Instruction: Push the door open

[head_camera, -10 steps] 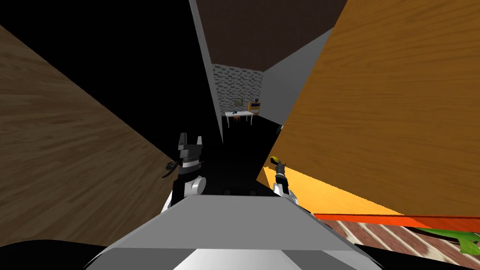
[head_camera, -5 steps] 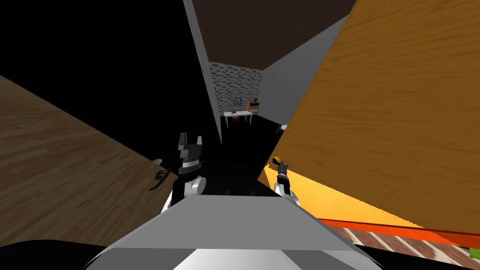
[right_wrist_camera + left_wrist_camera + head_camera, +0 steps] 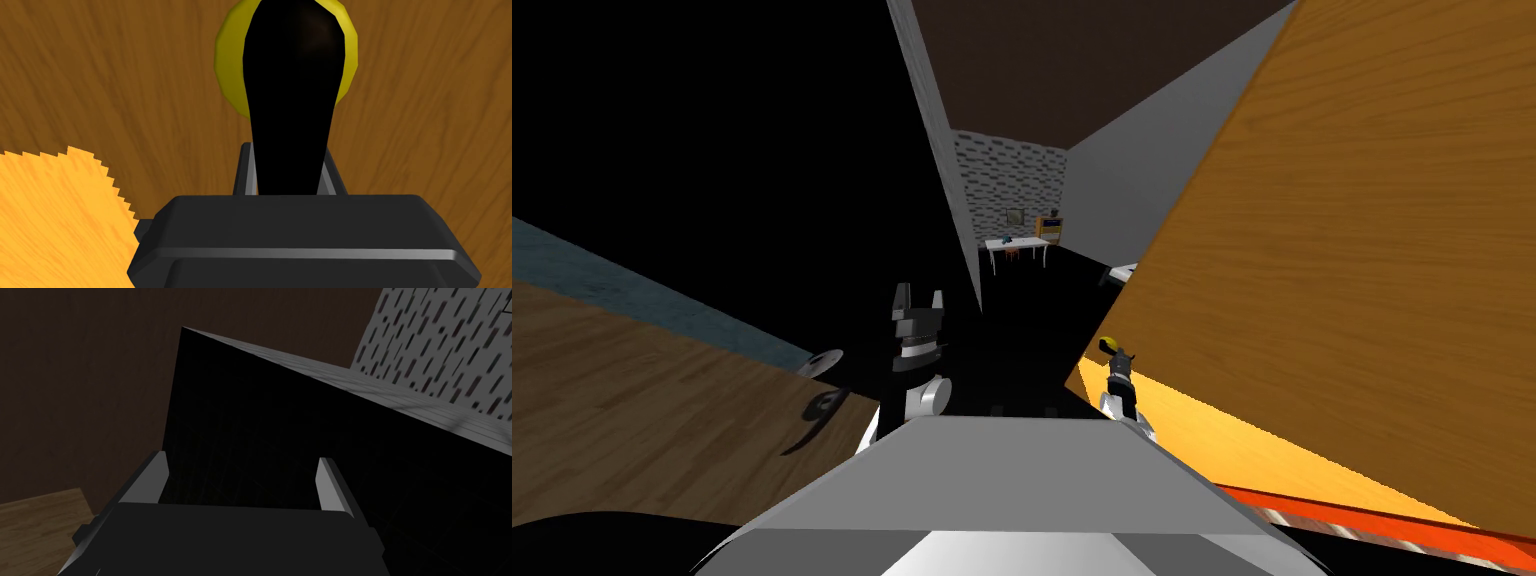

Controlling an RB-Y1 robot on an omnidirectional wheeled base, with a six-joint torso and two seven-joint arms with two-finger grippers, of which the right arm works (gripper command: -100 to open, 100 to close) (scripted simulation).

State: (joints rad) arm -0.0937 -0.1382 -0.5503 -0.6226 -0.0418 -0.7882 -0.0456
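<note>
One-handed job: with right gripper (image 3: 286,156) pinching black lever handle (image 3: 295,75), push orange wooden door (image 3: 1362,250) along its arc. Leave spread left gripper (image 3: 242,460) clear.

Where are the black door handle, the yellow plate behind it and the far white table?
black door handle (image 3: 295,90): right wrist view, middle of the lever.
yellow plate (image 3: 230,60): right wrist view, rim beside the handle.
white table (image 3: 1032,242): head view, bare tabletop.

Beside the right gripper (image 3: 286,152), a bright orange patch (image 3: 50,220) with a jagged edge is glowing against the duller brown door (image 3: 425,100). The handle (image 3: 295,90) pinched in that gripper is showing flat black all over. Beyond the left gripper (image 3: 242,458), the spotted wall (image 3: 440,353) is smearing into streaks.
</note>
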